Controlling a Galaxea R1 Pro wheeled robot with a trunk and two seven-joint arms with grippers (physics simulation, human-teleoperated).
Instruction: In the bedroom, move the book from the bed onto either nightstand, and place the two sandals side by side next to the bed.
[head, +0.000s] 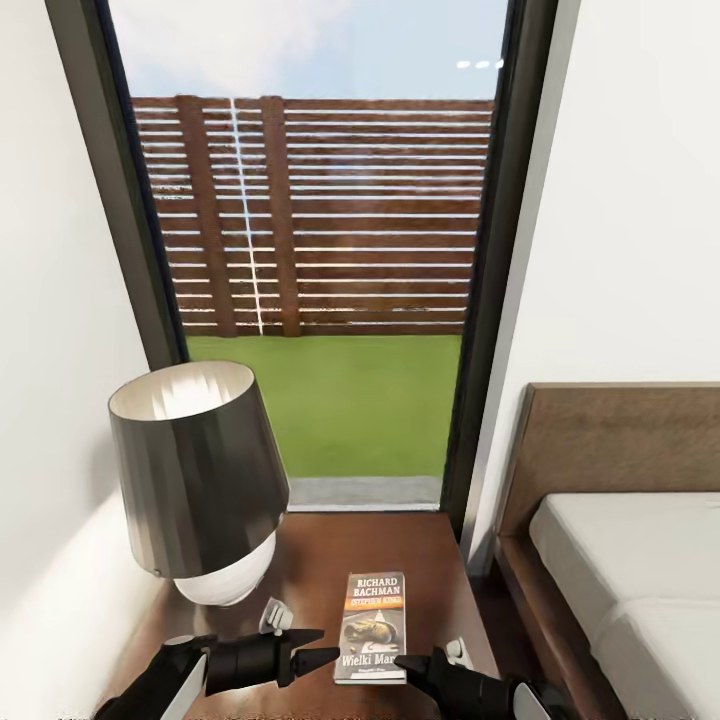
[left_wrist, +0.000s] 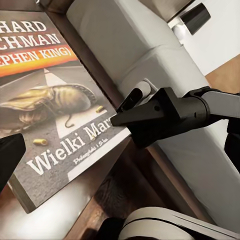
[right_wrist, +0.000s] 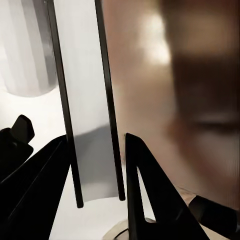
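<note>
The window (head: 320, 250) takes up most of the head view, with a brown slatted fence (head: 330, 215) and grass (head: 340, 400) beyond it. To the right, the bed (head: 620, 560) shows a corner of its pale mattress and dark headboard. Below the window stands the nightstand (head: 330, 545), its glossy worktop carrying a lamp (head: 195, 480) with a dark shade on the left.

The book (head: 373, 625) is held above that worktop by the right hand, cover up, near the front edge and well apart from the lamp. So the book has yet to be set down on the nightstand. The sandals are also left to do, as far as these pictures tell.

The left hand (head: 325, 648) sits just beside the book's left edge, fingers spread and holding nothing. The right hand (head: 415, 665) is at the book's lower right corner, gripping it.

The left wrist view gives what the head view cannot: the book (left_wrist: 55, 115) cover up close, with a boot pictured on it, and the right hand (left_wrist: 122, 111) with its dark fingers gripping the corner of the book. The right wrist view looks along its own fingers (right_wrist: 145, 185), set apart with the book edge-on between them, toward the lamp and the blurred nightstand.
</note>
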